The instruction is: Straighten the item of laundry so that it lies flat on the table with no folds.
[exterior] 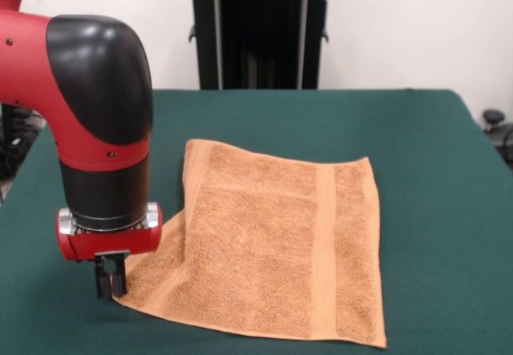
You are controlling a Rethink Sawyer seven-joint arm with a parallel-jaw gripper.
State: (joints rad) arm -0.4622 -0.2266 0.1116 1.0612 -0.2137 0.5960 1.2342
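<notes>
- The towel lies on the green table, in the middle part and reaching close to the near edge of the table.
- It is orange-tan terry cloth, and a flat woven band runs from its far edge to its near edge on the right side.
- Most of the towel is flat, but on the left side it is not: one layer is turned over there, so a fold line goes down along the left part and a lower layer sticks out toward the near left corner of the table.
- The red and black arm comes down at the left side of the table, just beside the towel.
- The gripper is low, at the towel's near left corner, touching it or almost touching it.
- The two dark fingers stand close together, a narrow claw; I cannot tell if the cloth is pinched between them or only lies next to them.
- Behind the far edge of the table a black stand is before the white wall.
</notes>
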